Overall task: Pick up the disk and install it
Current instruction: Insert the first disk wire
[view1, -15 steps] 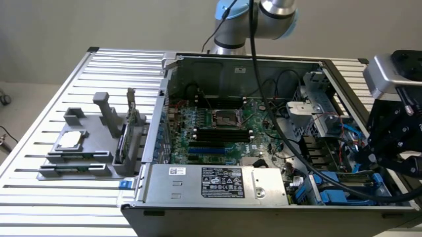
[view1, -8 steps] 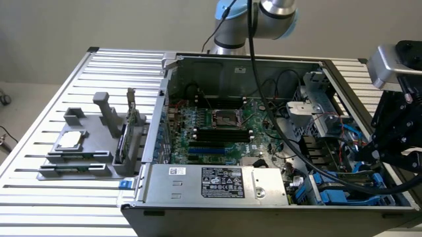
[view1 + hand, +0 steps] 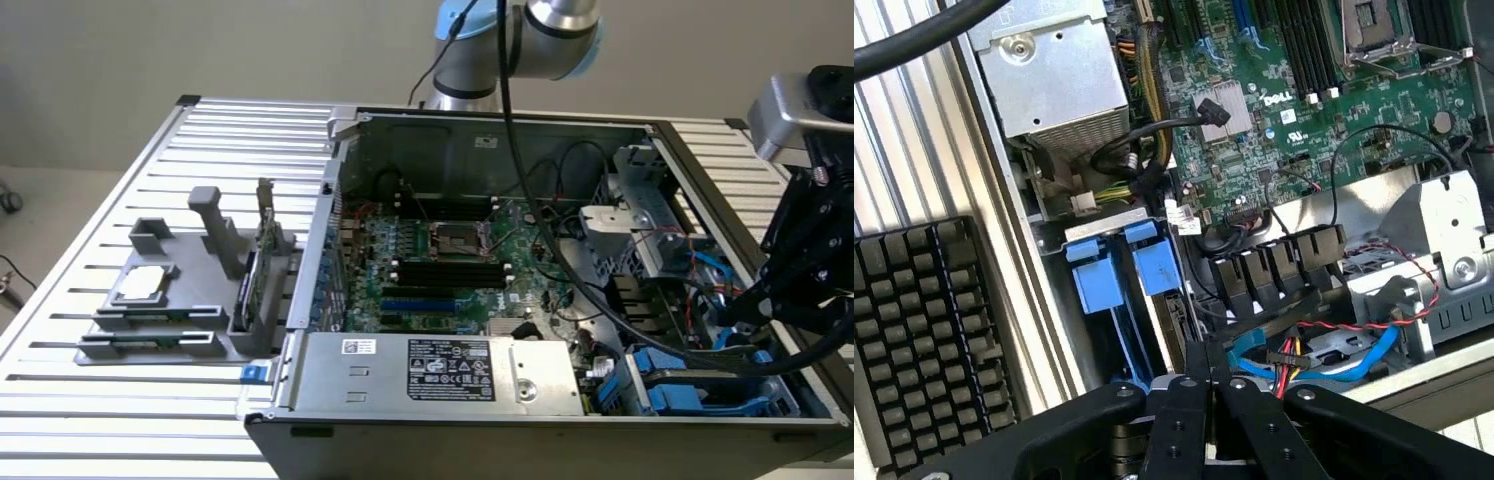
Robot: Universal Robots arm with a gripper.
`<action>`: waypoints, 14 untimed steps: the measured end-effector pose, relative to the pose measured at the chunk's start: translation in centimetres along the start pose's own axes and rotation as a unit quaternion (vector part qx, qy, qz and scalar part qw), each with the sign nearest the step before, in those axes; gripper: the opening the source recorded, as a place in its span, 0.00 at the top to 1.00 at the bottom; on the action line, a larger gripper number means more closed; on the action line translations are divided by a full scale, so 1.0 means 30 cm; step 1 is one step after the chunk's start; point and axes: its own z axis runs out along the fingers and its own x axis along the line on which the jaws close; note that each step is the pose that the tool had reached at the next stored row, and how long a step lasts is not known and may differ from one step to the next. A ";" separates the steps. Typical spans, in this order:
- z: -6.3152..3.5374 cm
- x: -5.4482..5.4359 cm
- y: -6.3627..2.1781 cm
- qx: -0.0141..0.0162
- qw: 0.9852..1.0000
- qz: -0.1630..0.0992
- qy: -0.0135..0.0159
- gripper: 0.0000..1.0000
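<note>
My gripper point(image 3: 1210, 372) hangs inside the open computer case point(image 3: 320, 250), its two black fingers pressed together with nothing between them. Just beside the fingertips, two blue plastic carrier ends point(image 3: 1122, 272) stand edge-on in the drive bay at the case's corner. In the exterior view the same blue carriers point(image 3: 683, 385) sit at the front right of the case, below the black gripper body point(image 3: 801, 270). The disk's silver face and white label are hidden, so I cannot tell which carrier holds it.
The green motherboard point(image 3: 441, 255) fills the case floor, with the silver power supply point(image 3: 447, 370) at the front. Red and blue cables point(image 3: 1339, 345) run close to the fingers. A grey fixture point(image 3: 174, 300) on the exterior view's left holds a small silver chip point(image 3: 144, 285) and a green card point(image 3: 270, 240).
</note>
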 end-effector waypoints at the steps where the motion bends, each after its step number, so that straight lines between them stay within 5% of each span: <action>1: -0.001 0.000 0.000 0.001 1.000 0.006 0.000 0.89; 7: -0.004 0.000 0.000 0.005 0.999 0.046 -0.001 0.89; 14: -0.005 -0.001 0.000 0.011 0.995 0.096 -0.002 0.89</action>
